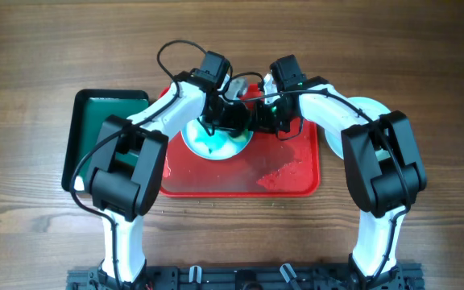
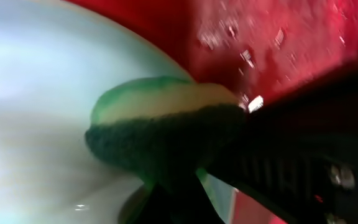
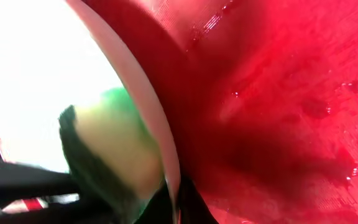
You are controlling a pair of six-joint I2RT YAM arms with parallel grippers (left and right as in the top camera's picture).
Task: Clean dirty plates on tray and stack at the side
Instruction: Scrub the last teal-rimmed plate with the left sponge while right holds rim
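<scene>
Both arms reach forward from the near edge of the surface (image 1: 39,48) and bend inward at the elbows, so that their wrists meet over the far middle part of the red tray (image 1: 288,181).

The left end effector (image 1: 218,123) points down at a pale aqua plate (image 1: 216,145) that sits in the tray and has a teal smear at its centre. It is clamped on a sponge (image 2: 166,118), yellow with a dark green scouring side. One dark finger (image 2: 291,162) presses the sponge from the right, and the sponge lies against the plate's face (image 2: 36,93).

The right end effector (image 1: 256,121) comes in from the other side, low at the plate's edge. In the right wrist view its dark fingers (image 3: 178,202) seem to pinch the plate's rim from both sides. The view is too close to be sure, but the rim (image 3: 148,112) rises well above the wet tray floor (image 3: 278,93), so the plate looks tilted. The sponge (image 3: 110,149) shows beyond the rim.

A second pale plate (image 1: 366,106) lies off the tray on the right, partly hidden under the right arm. A dark green tray (image 1: 103,121) sits just beside the red tray on the left.
</scene>
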